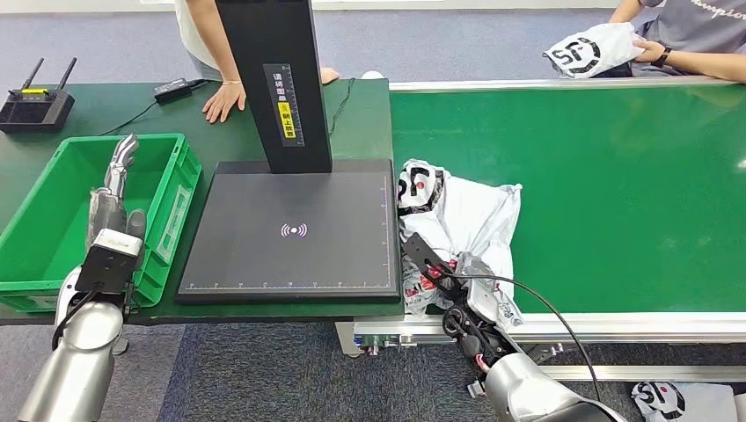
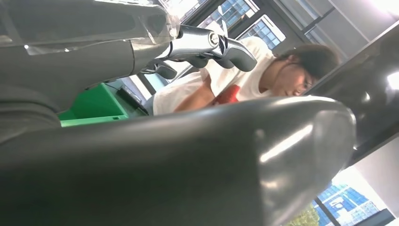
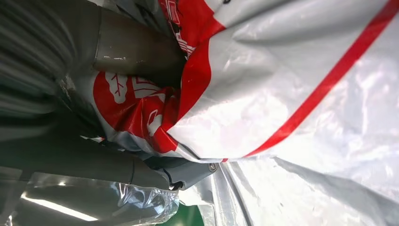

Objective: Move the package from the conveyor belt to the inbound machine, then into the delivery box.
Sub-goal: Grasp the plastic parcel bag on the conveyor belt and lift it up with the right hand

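1. The package (image 1: 457, 233), a crumpled white bag with red and black print, lies at the near left end of the green belt (image 1: 616, 202), just beside the black scanner plate (image 1: 290, 229).
2. The right hand (image 3: 131, 113) grips the package's near edge, its fingers closed into the plastic.
3. The left hand (image 1: 114, 202) hangs over the green crate (image 1: 53, 220) at the left, fingers spread and holding nothing.
4. A person's hand (image 1: 223, 98) rests on the far table; another person (image 1: 686, 40) holds a second bag (image 1: 591, 48) at the far right.

A black two-antenna router (image 1: 35, 98) sat on the dark green table (image 1: 88, 110), with a black power adapter (image 1: 172, 87) nearby.
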Available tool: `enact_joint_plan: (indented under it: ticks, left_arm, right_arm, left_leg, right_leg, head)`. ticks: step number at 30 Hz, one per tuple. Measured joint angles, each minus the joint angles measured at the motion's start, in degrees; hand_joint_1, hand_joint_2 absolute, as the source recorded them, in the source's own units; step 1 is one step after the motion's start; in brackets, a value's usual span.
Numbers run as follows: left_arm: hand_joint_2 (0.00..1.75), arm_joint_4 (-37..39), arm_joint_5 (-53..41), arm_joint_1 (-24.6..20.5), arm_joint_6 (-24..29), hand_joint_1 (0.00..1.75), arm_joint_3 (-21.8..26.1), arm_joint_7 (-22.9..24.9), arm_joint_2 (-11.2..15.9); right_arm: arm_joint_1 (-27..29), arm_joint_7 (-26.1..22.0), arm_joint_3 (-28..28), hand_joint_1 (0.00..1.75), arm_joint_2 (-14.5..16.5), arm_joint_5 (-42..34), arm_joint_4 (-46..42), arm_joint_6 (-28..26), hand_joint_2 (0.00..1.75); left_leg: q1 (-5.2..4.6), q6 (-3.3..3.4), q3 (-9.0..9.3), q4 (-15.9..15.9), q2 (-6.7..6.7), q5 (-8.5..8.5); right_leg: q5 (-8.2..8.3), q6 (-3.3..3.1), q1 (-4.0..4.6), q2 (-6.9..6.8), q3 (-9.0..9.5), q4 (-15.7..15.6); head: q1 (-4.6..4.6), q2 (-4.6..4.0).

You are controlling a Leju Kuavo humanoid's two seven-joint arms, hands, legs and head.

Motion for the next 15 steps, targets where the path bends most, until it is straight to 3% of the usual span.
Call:
enact_joint_plan:
  ticks: [7, 15]
  left_arm:
    - [0.00, -1.7, -0.9, 3.7, 1.0, 0.00, 1.3, -0.1, -0.5]
    - [0.00, -4.8, -2.2, 8.2, 1.4, 0.00, 3.8, -0.4, -1.7]
  right_arm:
    - [-1.4, 0.2, -9.9, 1.75, -0.5, -16.4, -4.4, -8.4, 1.75]
    - [1.6, 10.0, -16.9, 1.75, -2.5, -32.0, -27.1, 0.6, 1.75]
  left_leg:
    - [-0.03, 0.00, -0.08, 0.0, -0.08, 0.01]
    - [-0.02, 0.01, -0.14, 0.0, -0.26, 0.00]
  right_leg:
    - [0.00, 0.01, -0.03, -0.09, -0.04, 0.0]
    - [-0.01, 0.01, -0.02, -0.19, -0.09, 0.0]
  head:
    - [0.02, 0.00]
    - [0.00, 0.00]
